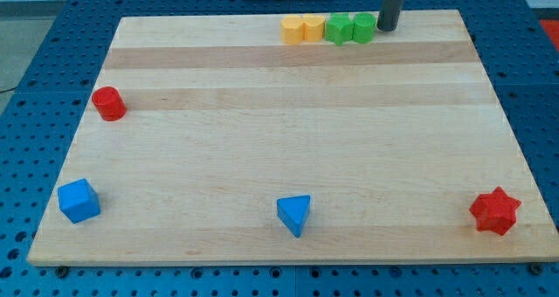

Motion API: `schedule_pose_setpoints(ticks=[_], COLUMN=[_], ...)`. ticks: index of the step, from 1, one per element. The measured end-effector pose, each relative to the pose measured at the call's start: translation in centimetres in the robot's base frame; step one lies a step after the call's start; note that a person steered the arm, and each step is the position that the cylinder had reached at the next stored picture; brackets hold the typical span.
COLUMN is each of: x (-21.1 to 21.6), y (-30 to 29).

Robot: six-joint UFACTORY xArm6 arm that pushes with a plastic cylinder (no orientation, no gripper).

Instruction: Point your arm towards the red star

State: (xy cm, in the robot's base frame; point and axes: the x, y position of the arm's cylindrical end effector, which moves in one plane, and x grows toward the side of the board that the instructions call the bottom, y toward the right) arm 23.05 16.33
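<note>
1. A pale wooden surface [288, 148] is seen lying on a blue perforated bench [35, 61].
2. The dark rod is seen at one o'clock, my tip [387, 28] resting just beside the right-hand green block [363, 27]; no pincer is fitted, so nothing is held.
3. The red star [495, 211] is found at four o'clock, well apart from my tip.
4. A blue cube [79, 201] lies at eight o'clock, a blue triangular block [294, 214] at six.
5. A red cylinder [109, 103] sits at ten o'clock.
6. At twelve o'clock a row is formed — two yellow blocks [302, 29], then two green ones.
</note>
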Motion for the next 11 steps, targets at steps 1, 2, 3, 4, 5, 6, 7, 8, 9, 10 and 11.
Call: schedule_pose_setpoints(ticks=[1, 2, 3, 4, 5, 6, 7, 8, 9, 10, 11], x=[0.0, 1.3, 6.8, 13.3, 19.0, 21.2, 26.3, 31.3, 34.0, 36.8, 38.3], y=[0.0, 1.9, 7.6, 13.0, 18.1, 18.2, 18.2, 18.2, 18.2, 16.6, 14.5])
